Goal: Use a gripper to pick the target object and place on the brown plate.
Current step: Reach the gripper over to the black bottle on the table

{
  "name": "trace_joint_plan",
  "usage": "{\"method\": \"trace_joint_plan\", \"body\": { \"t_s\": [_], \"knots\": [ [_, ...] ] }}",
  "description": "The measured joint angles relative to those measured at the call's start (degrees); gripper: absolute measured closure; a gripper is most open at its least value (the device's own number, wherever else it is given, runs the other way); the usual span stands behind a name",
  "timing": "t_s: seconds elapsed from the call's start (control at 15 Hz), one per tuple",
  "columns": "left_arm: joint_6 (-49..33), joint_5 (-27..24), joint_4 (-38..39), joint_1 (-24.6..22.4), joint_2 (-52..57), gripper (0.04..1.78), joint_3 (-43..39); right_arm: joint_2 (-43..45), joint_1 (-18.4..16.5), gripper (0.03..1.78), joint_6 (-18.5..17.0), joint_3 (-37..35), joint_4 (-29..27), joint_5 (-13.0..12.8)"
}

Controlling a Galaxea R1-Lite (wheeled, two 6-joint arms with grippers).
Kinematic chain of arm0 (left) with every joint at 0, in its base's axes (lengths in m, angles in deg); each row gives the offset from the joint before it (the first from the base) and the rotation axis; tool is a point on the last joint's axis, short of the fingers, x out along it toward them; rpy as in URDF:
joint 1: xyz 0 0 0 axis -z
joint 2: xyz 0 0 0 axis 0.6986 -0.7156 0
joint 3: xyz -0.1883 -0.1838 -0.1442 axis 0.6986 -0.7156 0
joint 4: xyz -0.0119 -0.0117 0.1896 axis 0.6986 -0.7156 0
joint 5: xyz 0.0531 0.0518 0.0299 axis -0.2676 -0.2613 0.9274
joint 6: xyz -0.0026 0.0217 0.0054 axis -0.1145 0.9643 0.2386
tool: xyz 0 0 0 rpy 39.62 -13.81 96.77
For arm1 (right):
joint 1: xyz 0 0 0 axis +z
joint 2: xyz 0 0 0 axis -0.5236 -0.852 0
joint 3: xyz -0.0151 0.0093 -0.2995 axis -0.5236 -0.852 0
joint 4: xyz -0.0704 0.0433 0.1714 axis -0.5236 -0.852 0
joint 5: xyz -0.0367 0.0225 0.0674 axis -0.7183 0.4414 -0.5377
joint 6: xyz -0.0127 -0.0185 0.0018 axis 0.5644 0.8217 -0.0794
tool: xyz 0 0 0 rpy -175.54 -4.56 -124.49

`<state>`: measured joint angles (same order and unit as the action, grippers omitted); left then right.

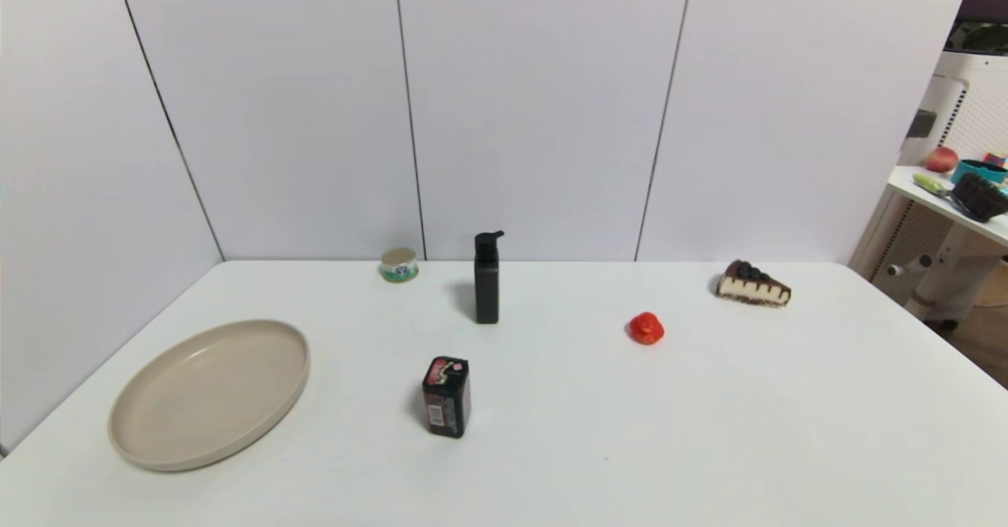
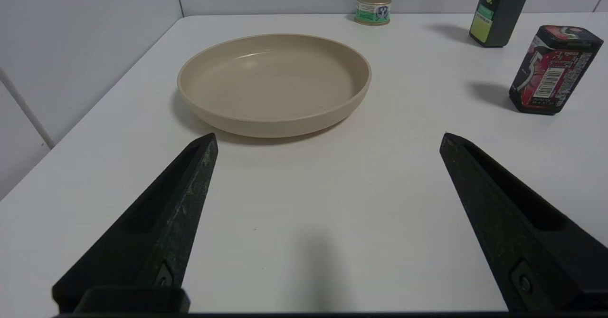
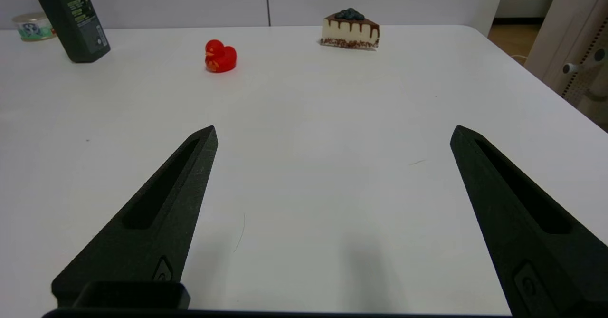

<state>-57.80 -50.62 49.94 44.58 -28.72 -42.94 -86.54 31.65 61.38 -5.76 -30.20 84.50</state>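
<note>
Black bottle [image 1: 487, 283] upright on bench [image 1: 709, 417], untouched; plate [image 1: 209, 393] bare. My left hand [image 2: 327, 139] and right hand [image 3: 332, 132] gape wide, holding nothing. Whole job left.

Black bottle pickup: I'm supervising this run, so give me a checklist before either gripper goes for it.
1. Bottle upright, standing apart from other items: ok.
2. Plate bare, room for the bottle: ok.
3. Left gripper open, holding nothing: ok.
4. Right gripper open, holding nothing: ok.
5. Tin stands between plate and bottle, near a left-arm path: not ok, steer around it.
6. Which arm reaches the bottle: cannot tell; neither arm shows in the head view.
</note>
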Motion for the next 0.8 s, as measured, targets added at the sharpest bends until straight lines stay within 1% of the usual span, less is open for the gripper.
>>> {"method": "trace_joint_plan", "body": {
  "t_s": [0.8],
  "knots": [
    [0.00, -0.02, -0.02, 0.00, 0.00, 0.13, 0.00, 0.00, 0.00, 0.12, -0.02, 0.00, 0.02, 0.00]
  ]
}}
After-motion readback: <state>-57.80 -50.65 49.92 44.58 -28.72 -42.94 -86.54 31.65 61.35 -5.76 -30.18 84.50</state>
